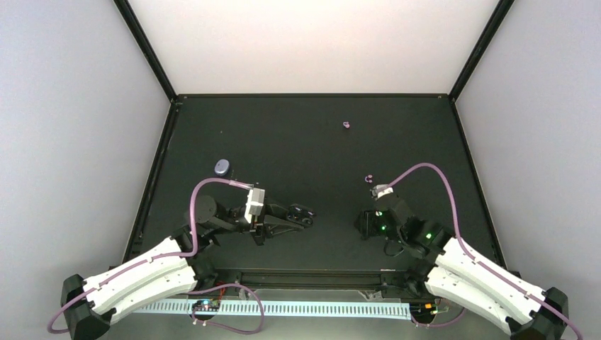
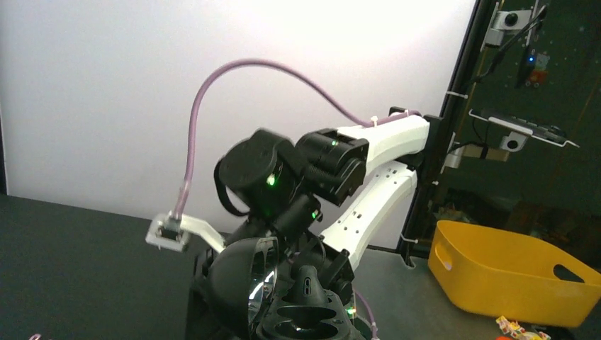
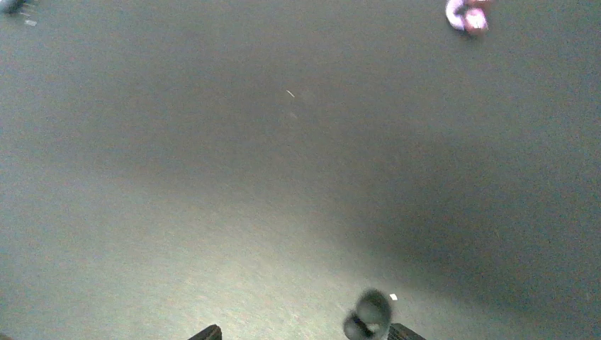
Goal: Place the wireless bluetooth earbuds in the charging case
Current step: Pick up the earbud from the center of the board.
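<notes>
At the near edge of the black table [image 1: 298,127], the two arms are reaching inward from their bases. The left gripper [image 1: 303,212] is lying low over the surface and pointing toward the right arm, its jaws holding an open black charging case. Across a bare gap, the right gripper [image 3: 305,333] is hanging over the table with its jaws standing wide and holding nothing. A small black earbud [image 3: 368,315] is lying on the surface just beside one of its fingertips. Just beyond that gripper, the nearer purple earbud [image 1: 368,178] [image 3: 466,15] is resting on the table apart from the fingers, showing pinkish purple at the top right of the right wrist view. Farther left, another charging case [image 1: 222,167] is sitting on the table beyond the left arm's elbow, close to the arc of the purple cable [image 1: 205,185]. It is showing only its grey outer shell, and it is too small to tell whether the lid is fully down. Farthest back, the second purple earbud [image 1: 346,125] is lying alone, well apart from both cases and both grippers. Neither purple earbud is sitting in either case. Past the right arm, off the table, a yellow bin [image 2: 510,273] is standing.
</notes>
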`<state>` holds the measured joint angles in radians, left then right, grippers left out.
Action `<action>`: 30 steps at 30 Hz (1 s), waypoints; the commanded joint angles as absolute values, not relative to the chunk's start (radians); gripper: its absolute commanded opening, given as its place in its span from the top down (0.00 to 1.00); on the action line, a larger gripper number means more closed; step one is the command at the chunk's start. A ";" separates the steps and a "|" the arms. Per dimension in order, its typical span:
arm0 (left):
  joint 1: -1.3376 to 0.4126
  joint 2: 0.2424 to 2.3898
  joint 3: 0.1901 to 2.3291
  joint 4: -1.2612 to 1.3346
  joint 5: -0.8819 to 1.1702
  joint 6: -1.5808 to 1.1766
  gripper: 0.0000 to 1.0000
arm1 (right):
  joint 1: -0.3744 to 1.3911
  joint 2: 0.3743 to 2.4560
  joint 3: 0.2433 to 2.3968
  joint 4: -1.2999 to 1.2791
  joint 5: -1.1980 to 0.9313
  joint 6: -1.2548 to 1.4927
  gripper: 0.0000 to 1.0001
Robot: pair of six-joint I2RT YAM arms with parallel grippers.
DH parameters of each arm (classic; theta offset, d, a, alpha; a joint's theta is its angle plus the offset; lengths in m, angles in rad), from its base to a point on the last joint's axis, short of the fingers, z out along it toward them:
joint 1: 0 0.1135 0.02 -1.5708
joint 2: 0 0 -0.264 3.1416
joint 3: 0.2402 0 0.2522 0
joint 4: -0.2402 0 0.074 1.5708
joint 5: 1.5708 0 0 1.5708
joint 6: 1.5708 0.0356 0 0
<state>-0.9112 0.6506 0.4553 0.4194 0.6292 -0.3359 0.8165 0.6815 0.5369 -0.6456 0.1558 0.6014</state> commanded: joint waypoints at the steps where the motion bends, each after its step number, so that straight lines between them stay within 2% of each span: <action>1: -0.917 0.629 0.449 0.433 0.615 -0.335 0.98 | 0.797 0.649 0.464 -0.640 0.199 0.841 0.42; 7: -0.918 0.613 0.431 0.436 0.602 -0.348 0.98 | 0.794 0.700 0.438 -0.699 0.295 0.963 0.49; 13: -0.917 0.594 0.404 0.451 0.602 -0.367 0.98 | 0.786 0.754 0.387 -0.675 0.273 1.021 0.58; 30: -0.917 0.588 0.406 0.439 0.607 -0.354 0.98 | 0.774 0.865 0.325 -0.449 0.110 0.949 0.51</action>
<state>-0.9112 0.5949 0.3954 0.4179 0.6094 -0.3550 0.7830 0.8394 0.3244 -0.5205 0.1482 0.9737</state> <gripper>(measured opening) 0.224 0.490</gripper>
